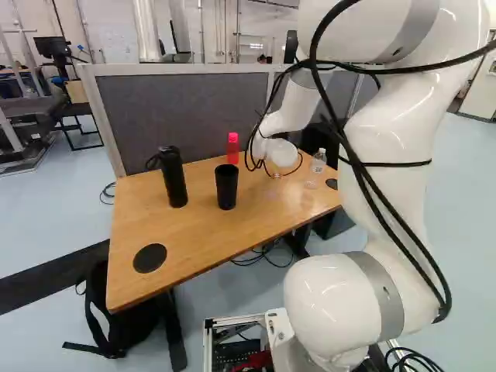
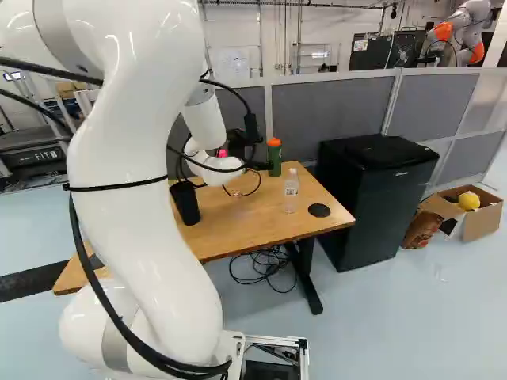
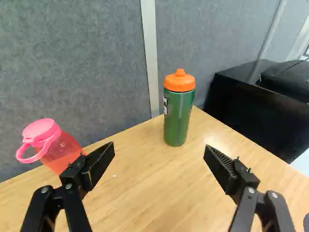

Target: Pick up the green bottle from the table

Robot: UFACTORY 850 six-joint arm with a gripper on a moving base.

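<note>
Wrist view: your gripper point(image 3: 159, 146) is standing released, fingers spread wide. Green btl point(image 3: 178, 116) is standing upright on table point(image 3: 149, 188), approx 12 o'clock ahead, beyond fingertips, near grey partition point(image 3: 77, 63). Pink-lidded btl point(image 3: 62, 152) is sitting at your 10 o'clock, black fridge point(image 3: 256, 108) at 2.

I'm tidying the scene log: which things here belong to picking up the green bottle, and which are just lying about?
For the job:
- green bottle
- table
- end effector, open

Just lying about:
- pink-lidded bottle
- clear bottle
- black cup
- black flask
- black backpack
- cardboard box
</note>
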